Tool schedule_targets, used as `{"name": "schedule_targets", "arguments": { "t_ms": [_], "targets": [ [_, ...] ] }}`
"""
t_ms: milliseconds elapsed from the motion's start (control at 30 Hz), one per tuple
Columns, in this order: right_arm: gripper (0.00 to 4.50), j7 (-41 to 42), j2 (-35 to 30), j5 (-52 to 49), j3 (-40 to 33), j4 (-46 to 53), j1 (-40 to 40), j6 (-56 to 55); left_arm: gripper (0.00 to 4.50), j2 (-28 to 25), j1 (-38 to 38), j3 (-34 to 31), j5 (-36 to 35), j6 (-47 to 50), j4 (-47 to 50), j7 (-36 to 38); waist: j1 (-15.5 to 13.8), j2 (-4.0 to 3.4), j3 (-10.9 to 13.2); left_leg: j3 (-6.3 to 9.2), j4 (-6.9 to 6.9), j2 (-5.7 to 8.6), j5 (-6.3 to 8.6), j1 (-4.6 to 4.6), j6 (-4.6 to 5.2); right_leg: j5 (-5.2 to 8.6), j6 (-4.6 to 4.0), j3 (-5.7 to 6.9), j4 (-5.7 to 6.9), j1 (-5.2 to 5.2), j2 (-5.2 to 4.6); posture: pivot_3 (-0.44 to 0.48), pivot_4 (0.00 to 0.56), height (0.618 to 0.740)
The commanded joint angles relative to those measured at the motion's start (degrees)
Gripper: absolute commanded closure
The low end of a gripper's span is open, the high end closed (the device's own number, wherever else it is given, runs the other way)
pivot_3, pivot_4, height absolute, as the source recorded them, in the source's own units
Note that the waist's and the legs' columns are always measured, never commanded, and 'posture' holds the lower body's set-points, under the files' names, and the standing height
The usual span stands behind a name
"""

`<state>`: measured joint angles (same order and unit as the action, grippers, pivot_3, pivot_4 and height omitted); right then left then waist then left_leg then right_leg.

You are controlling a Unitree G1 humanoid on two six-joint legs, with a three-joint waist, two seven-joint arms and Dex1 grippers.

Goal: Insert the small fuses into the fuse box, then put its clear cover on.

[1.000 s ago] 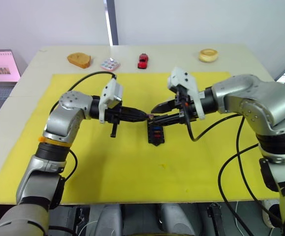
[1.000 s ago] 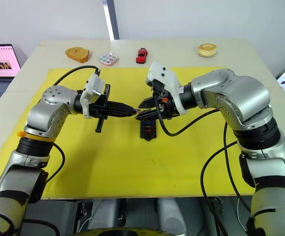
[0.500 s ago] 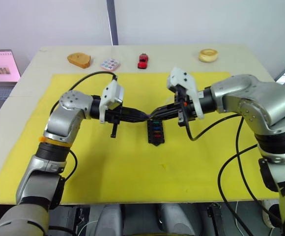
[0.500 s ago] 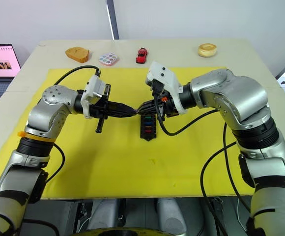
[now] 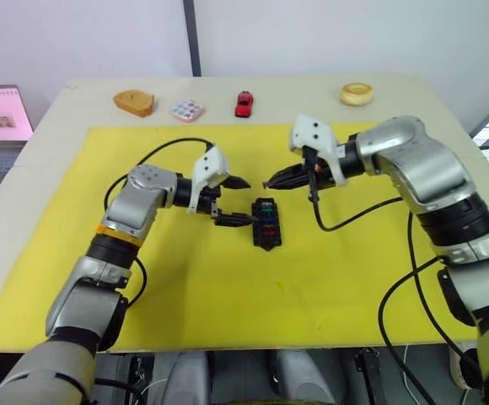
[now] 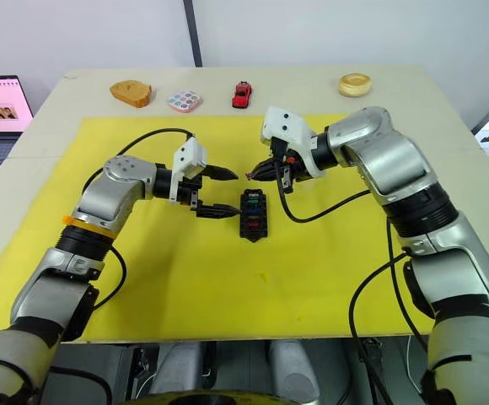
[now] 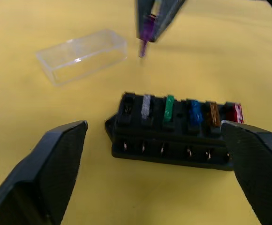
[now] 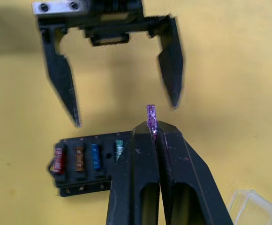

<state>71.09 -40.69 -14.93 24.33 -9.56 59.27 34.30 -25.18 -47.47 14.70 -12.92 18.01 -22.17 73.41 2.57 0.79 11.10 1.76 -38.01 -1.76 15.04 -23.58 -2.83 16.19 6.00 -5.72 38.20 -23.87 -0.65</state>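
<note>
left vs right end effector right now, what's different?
The left end effector is open and empty, its fingers spread to the left of the fuse box. The right end effector is shut on a purple fuse and held above the box. Both point toward the box from opposite sides.

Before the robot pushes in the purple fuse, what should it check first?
1. Purple fuse gripped in the right gripper: ok, pinched between shut fingers.
2. A free slot in the fuse box: ok, the end slot next to the grey fuse looks empty.
3. Left gripper out of the way: ok, it is open, with the box showing between its fingers, touching nothing.
4. Fuse lined up over the slot: not ok, it hangs off to the side of the box.
5. Clear cover off the box: ok, it lies on the yellow mat.
6. Other fuses fully seated: cannot tell.
</note>
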Motion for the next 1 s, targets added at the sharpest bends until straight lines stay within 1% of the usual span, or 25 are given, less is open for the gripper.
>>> {"name": "schedule_targets", "arguments": {
  "t_ms": [33, 167, 500, 1000],
  "targets": [
    [4.50, 1.99, 1.89, 2.73, -0.35, -3.90, 2.05, -4.17, 0.02, 0.48, -1.36, -0.40, 1.16, -2.78, 0.03, -0.41, -0.01, 0.00, 0.00, -0.01, 0.00, 0.00, 0.00, 0.00, 0.00, 0.00, 0.00, 0.00, 0.00, 0.00, 0.00, 0.000, 0.150, 0.740],
    [4.50, 3.38, 3.19, 4.21, -0.97, -5.61, 1.95, -5.36, 0.02, 0.40, -1.12, -0.58, 1.98, -5.51, -0.47, -0.02, -0.01, 0.00, 0.00, -0.01, -0.01, 0.00, 0.00, 0.00, 0.00, 0.00, 0.00, -0.01, 0.01, 0.00, -0.02, 0.000, 0.150, 0.740],
    [4.50, 3.71, 5.58, 7.14, -1.92, -9.35, 1.64, -7.91, 0.02, 0.21, -0.83, -0.61, 2.23, -5.14, -0.08, 0.69, 0.03, 0.00, 0.00, 0.00, -0.03, 0.01, 0.00, 0.00, -0.01, 0.00, 0.00, 0.00, 0.04, 0.00, -0.02, 0.000, 0.150, 0.740],
    [4.50, 4.38, 6.99, 9.79, -2.02, -12.62, 0.75, -10.63, 0.02, -0.04, -1.13, -0.59, 3.23, -6.56, -0.96, 0.28, 0.01, 0.00, 0.00, 0.00, -0.04, 0.00, 0.00, 0.00, -0.01, 0.00, 0.00, 0.00, 0.06, 0.00, -0.02, 0.000, 0.150, 0.740]
  ]
}}
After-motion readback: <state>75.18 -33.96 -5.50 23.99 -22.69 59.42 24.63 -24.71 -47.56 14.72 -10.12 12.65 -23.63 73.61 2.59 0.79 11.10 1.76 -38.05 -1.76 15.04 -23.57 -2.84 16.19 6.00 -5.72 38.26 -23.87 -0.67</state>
